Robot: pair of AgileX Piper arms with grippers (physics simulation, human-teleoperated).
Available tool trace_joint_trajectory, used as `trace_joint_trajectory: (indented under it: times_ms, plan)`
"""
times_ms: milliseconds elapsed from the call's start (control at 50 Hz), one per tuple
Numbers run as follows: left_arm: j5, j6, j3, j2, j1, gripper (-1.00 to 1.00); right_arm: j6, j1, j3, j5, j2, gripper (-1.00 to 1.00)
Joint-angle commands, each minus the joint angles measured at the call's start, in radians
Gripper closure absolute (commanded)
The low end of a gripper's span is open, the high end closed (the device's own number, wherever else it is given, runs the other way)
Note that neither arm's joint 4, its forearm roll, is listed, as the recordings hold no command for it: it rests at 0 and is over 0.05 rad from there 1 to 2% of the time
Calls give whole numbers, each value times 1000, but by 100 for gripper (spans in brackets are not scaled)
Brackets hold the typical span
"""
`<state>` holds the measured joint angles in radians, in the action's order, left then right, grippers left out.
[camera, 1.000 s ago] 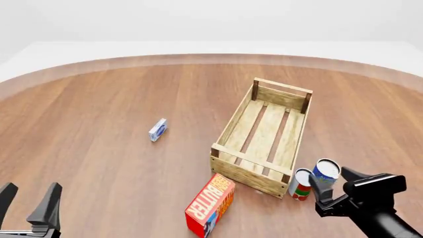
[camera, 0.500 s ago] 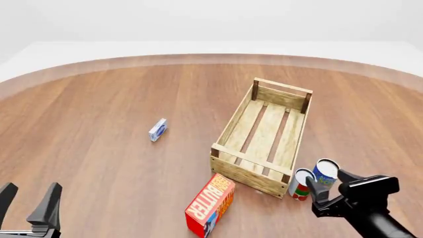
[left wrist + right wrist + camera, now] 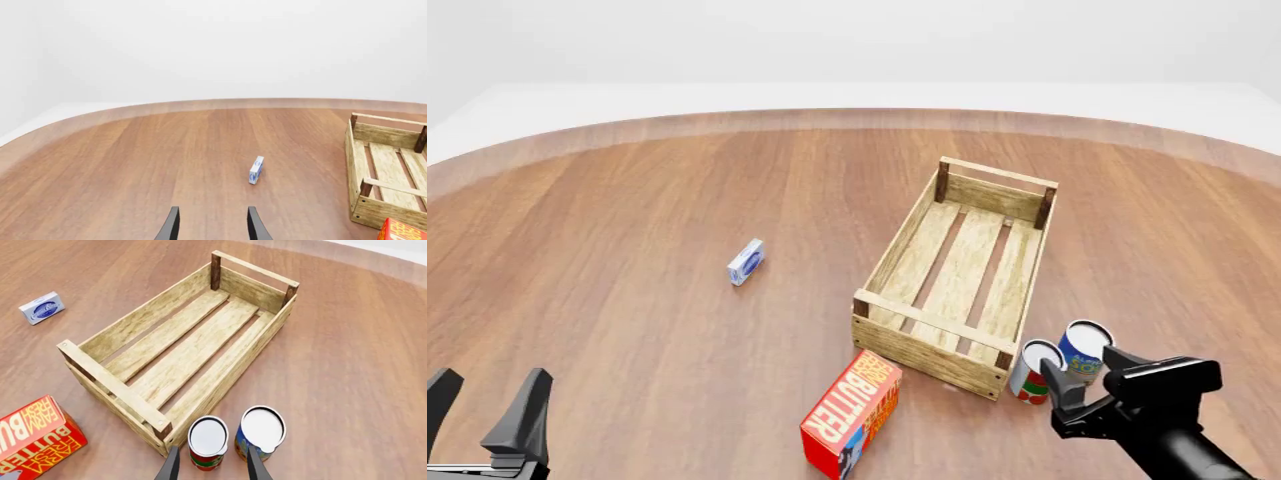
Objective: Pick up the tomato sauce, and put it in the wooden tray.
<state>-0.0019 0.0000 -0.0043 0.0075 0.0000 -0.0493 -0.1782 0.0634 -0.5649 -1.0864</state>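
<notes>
The tomato sauce [image 3: 1036, 371] [image 3: 207, 442] is a small can with a silvery top and a red, white and green label, standing upright by the near right corner of the wooden tray [image 3: 914, 262] [image 3: 123, 334]. A blue-labelled can [image 3: 1081, 351] [image 3: 261, 432] stands touching it on the right. My right gripper [image 3: 1086, 375] [image 3: 211, 466] is open, just on the near side of both cans, with its fingers pointed mostly at the tomato sauce. Open too, my left gripper [image 3: 481, 403] [image 3: 211, 228] hovers at the near left, holding nothing.
A red butter box [image 3: 851, 412] [image 3: 33, 435] lies near the tray's front left corner. A small blue-and-white packet [image 3: 745, 262] [image 3: 256, 170] [image 3: 41, 307] sits on the wooden table left of the tray.
My right gripper has slid down and slightly left in the front view, uncovering more of the blue-labelled can. The left arm and the objects stayed still.
</notes>
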Motion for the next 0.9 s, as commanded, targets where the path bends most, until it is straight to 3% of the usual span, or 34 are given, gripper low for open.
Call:
trace_joint_trajectory:
  times_ms: [20,340,900]
  plan:
    - [0,0,0,0,0,-100,9,5,-10,-89,-91,-100]
    - [0,0,0,0,0,-100,14,1,-8,-120,-127,-100]
    - [0,0,0,0,0,-100,31,5,-27,-258,-265,-100]
